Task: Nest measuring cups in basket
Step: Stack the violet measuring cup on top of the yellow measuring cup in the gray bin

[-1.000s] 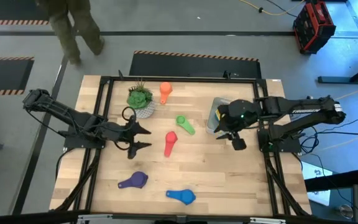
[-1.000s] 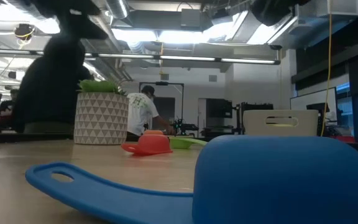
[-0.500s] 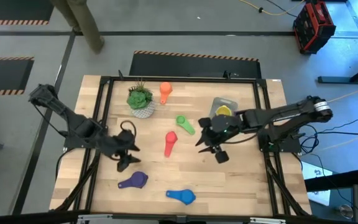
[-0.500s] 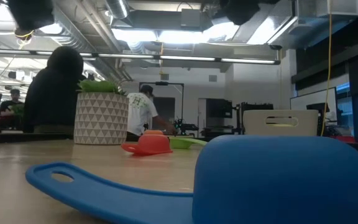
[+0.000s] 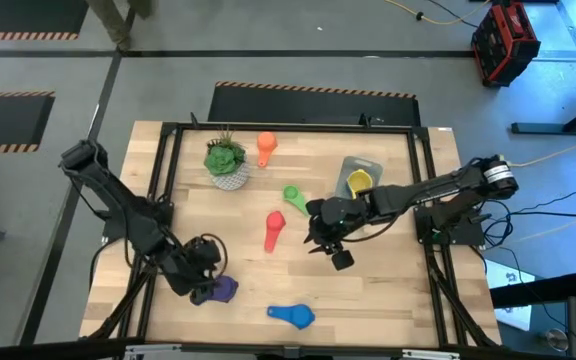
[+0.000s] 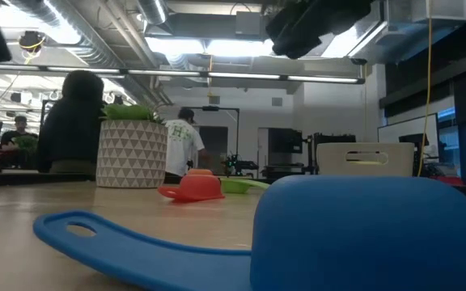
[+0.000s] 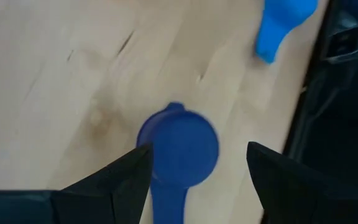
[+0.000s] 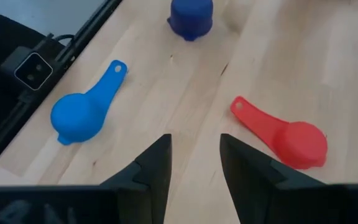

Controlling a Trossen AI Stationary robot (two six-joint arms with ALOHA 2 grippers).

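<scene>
Wooden surface [image 5: 298,280], pale planks, carrying all items listed.

Basket [image 5: 360,180]: translucent grey bin at the right side of the surface, a yellow cup [image 5: 358,180] inside. Risk: cups dropped in loose rather than seated one in another would fail to nest.

Potted plant [image 5: 227,160]: far left corner, just beside the orange cup [image 5: 266,147]. Risk: likely snag if an arm reaches for the orange cup.

Left arm: stretched low toward the near left corner. Left gripper [image 7: 194,180] hangs directly over the purple cup [image 7: 179,146], jaws spread wide to either side of the bowl, nothing held. Risk: the rounded bowl could squirt out from closing jaws, or skid toward the nearby surface edge.

Right arm: extended across mid-surface from the right. Right gripper [image 8: 194,165] sits between the basket and the red cup [image 8: 281,134], jaws parted and empty. Risk: the red cup lies flat, so a shallow approach may push it along.

Blue cup [image 5: 292,316]: near edge, apart from both arms. Green cup [image 5: 297,201]: centre, just beyond the red one.
</scene>
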